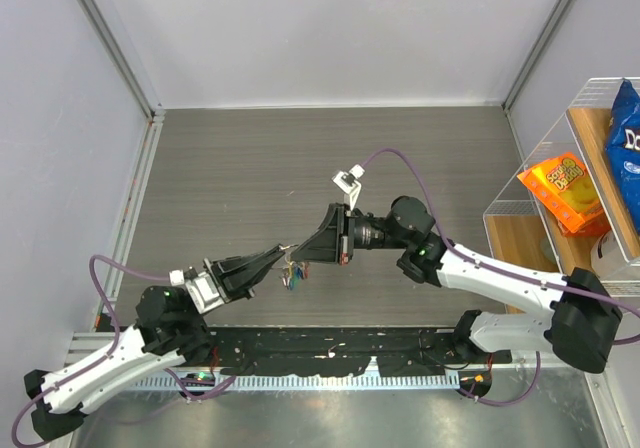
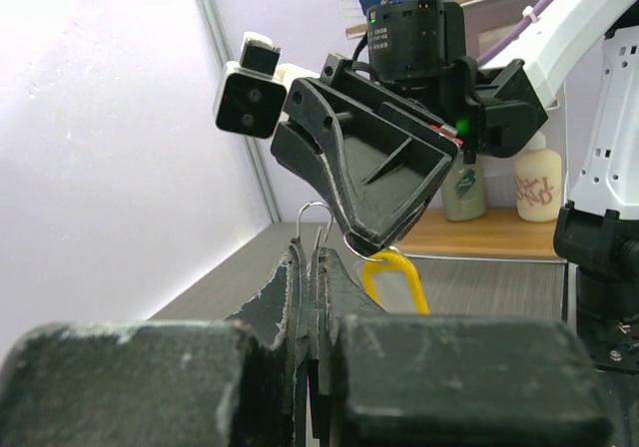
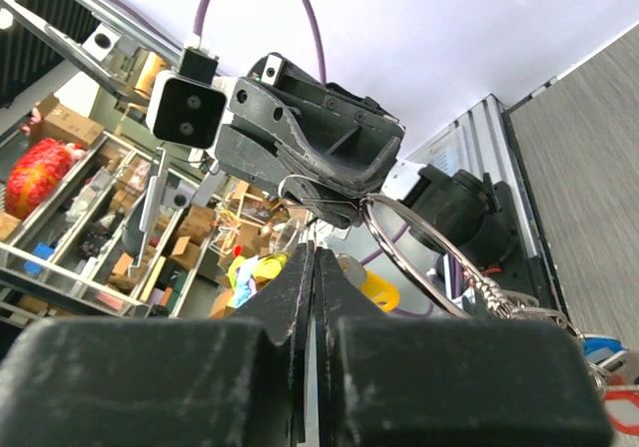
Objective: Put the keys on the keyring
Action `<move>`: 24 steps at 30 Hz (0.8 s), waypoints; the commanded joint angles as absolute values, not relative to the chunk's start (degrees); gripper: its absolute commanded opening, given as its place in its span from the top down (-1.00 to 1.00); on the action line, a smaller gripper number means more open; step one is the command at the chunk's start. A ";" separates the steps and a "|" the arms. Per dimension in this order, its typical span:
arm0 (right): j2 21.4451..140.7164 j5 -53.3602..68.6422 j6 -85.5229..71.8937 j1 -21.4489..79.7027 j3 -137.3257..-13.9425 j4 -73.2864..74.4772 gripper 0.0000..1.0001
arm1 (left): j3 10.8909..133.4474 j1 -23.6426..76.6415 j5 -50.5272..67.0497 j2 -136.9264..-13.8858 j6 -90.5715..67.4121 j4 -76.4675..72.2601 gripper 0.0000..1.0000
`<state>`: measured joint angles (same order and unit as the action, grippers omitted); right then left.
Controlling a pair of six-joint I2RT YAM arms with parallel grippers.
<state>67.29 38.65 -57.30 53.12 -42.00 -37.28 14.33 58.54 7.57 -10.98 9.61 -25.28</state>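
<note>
Well, both arms reach in over the grey table (image 1: 220, 188) and meet nose to nose above its near middle — the left gripper (image 1: 277, 259) angling up from the lower left, the right gripper (image 1: 302, 254) stretched in from the right with its wrist bent back. Each pair of fingers is pressed tight together. Thin wire of the keyring (image 3: 419, 257) runs down into both slits, so both seem clamped on it, with the ring held in the air between them.

From above, the keys (image 1: 292, 278) are just a small coloured clump dangling beneath the tips. The left wrist view picks out a yellow key head (image 2: 371, 272) hanging just under the right gripper's tip. The right wrist view shows part of the ring's loop, with blue and red heads at the lower right edge.

Off to the right stands a wire shelf (image 1: 600, 93) with an orange snack bag (image 1: 565, 193) — well apart from the grippers. A purple cable (image 1: 395, 152) arcs over the right wrist.
</note>
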 commanded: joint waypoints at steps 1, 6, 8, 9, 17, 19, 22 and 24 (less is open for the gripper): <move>68.55 39.81 -62.57 52.91 -44.39 -47.63 0.88 | 13.36 58.80 7.91 -10.11 11.95 -34.98 1.00; 70.40 40.43 -65.82 52.91 -44.56 -51.49 0.88 | 11.25 58.62 8.26 -10.28 13.44 -39.19 1.00; 70.75 40.52 -66.27 53.00 -44.56 -51.77 0.88 | 10.99 58.62 8.35 -10.46 13.88 -39.90 1.00; 70.75 40.43 -66.36 52.91 -44.47 -51.77 0.89 | 11.07 58.80 8.44 -10.46 13.97 -40.08 1.00; 70.66 40.17 -65.56 52.91 -44.47 -49.66 0.89 | 11.42 58.71 8.09 -11.77 15.64 -40.87 1.00; 70.75 39.90 -65.74 52.91 -44.47 -49.57 0.89 | 11.51 58.71 8.00 -12.48 16.08 -41.66 1.00; 71.19 39.29 -66.18 53.00 -44.73 -49.48 0.89 | 11.43 58.62 7.91 -13.18 16.61 -42.36 1.00; 71.72 39.20 -66.80 53.00 -45.09 -49.83 0.88 | 11.34 58.71 7.91 -13.36 16.96 -42.80 1.00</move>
